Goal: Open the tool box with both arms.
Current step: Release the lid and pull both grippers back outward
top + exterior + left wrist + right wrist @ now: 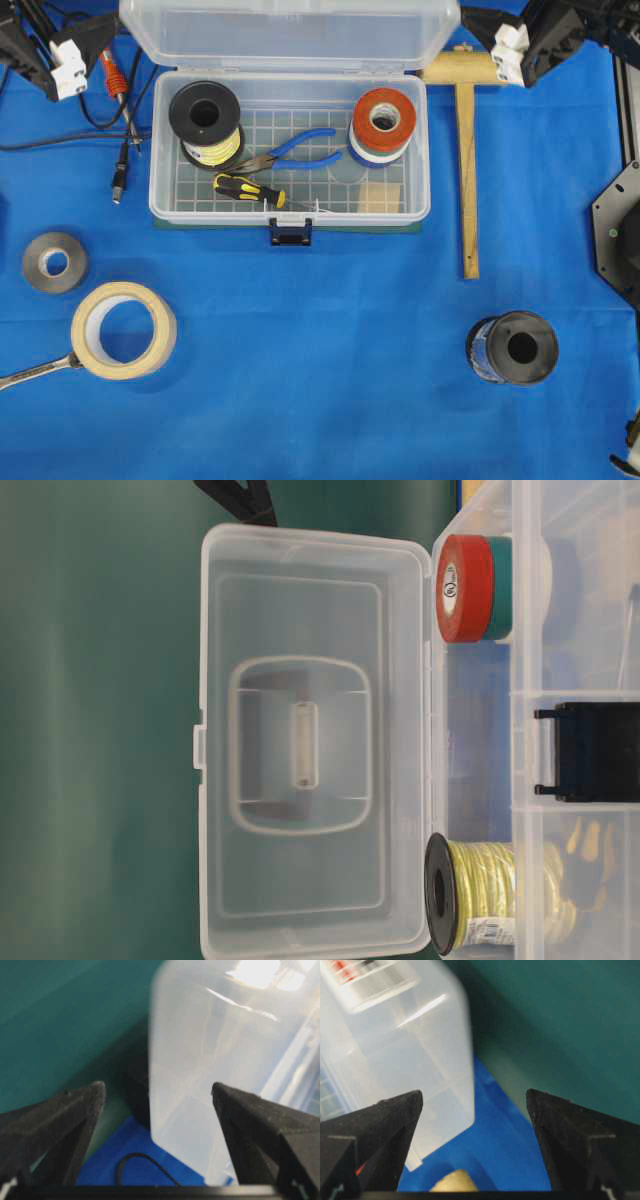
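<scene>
The tool box (290,160) sits against the far edge of the blue cloth (330,340), about midway along it, with its clear lid (290,33) swung up and back and its dark blue latch (290,232) hanging at the near wall. Inside lie a black spool of yellow wire (206,122) at the left end, a stack of tape rolls with a red one on top (382,125) at the right end, blue-handled pliers (296,150) between them, and a yellow-and-black screwdriver (246,190) along the near wall.

The left gripper (157,1095) is at the far left corner of the cloth, just off the lid's left end, its fingers spread wide with nothing between them but the blurred lid corner beyond. The right gripper (474,1097) mirrors it at the far right corner, fingers likewise wide apart and holding nothing (the lid's edge shows past its left finger).

Elsewhere on the cloth: a wooden mallet (466,150) right of the box, a grey tape roll (54,262) and a masking tape roll (124,330) toward the near left, a wrench (35,372) touching the latter, and a black spool (512,347) toward the near right
</scene>
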